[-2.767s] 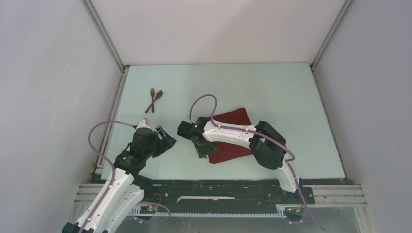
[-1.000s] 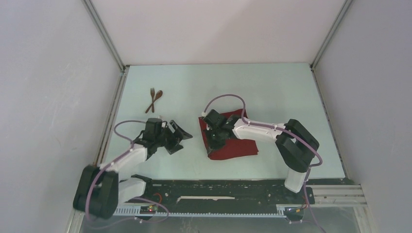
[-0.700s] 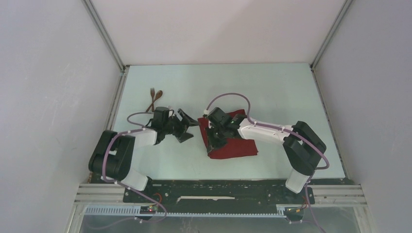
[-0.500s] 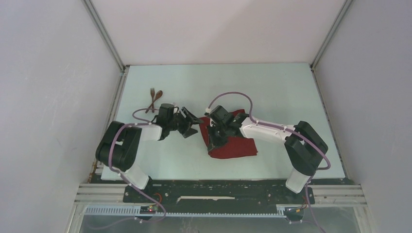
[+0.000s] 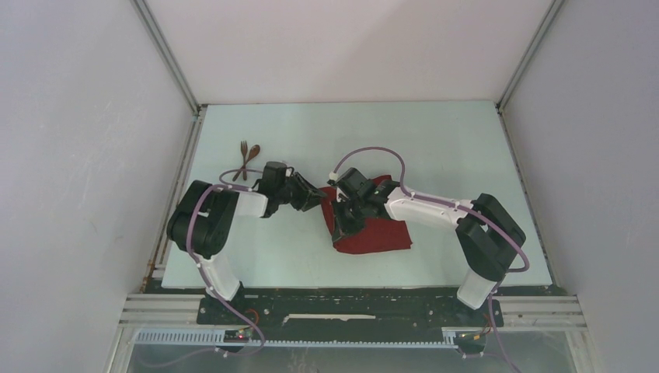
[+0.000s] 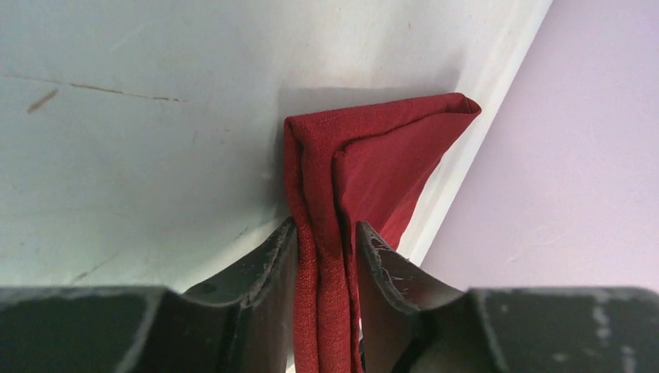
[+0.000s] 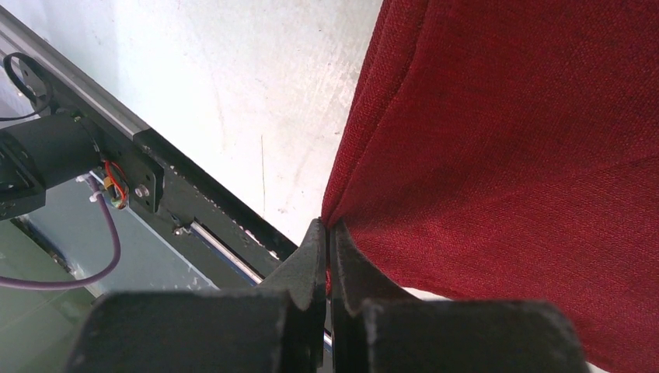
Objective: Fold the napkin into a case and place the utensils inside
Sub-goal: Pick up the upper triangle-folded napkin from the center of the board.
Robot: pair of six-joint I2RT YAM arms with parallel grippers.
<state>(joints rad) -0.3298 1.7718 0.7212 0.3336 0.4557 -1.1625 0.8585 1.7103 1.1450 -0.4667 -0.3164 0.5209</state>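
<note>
napkin (image 5: 381, 233): centre of worktop (image 5: 435, 148), partly folded, left edge lifted. left tool (image 6: 326, 233): newly arrived from near-left, now closing on that folded edge. right tool (image 7: 328, 233): pinching the cloth. utensils (image 5: 247, 159): far-left, untouched; two-handed fold looks ready.

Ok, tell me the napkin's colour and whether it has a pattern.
Dark red, plain, no pattern. The napkin shows best in the right wrist view.

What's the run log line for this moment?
left hand: closing on napkin fold | right hand: shut on napkin edge | utensils: crossed on table
</note>
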